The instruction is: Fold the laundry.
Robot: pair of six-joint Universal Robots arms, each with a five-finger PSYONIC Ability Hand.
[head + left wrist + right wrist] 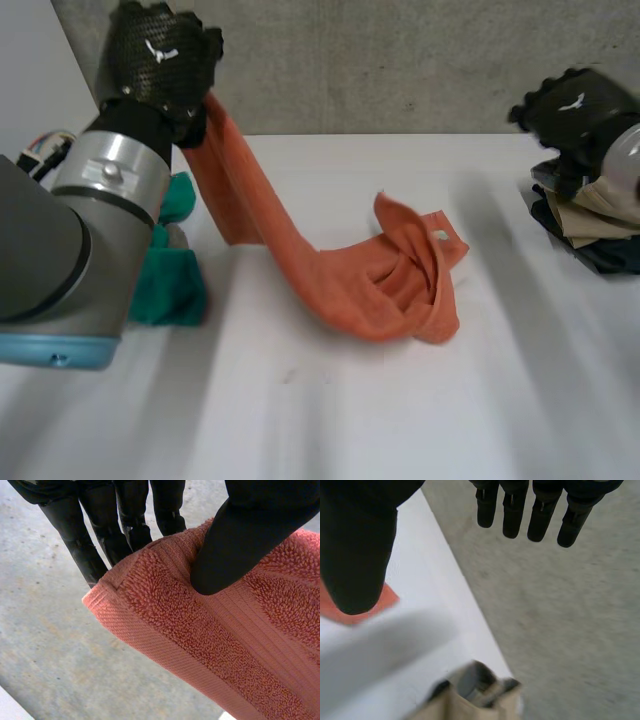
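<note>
Left hand (160, 55) pinched a corner of the orange towel (390, 280) above the far-left corner of the tabletop (330, 420); right hand (575, 105) hung open.

Your left arm (45, 250) was a thick grey cylinder closed by a light-blue cap (50, 352), with a silver wrist band (115, 175) carrying a small screw (108, 172). Your left hand (165, 55) was black, its back a fine mesh with a white mark. Your right hand (572, 105) was black with the same white mark, its fingers (514, 510) slim and round-tipped, its thumb (355, 555) broad and smooth.
</note>
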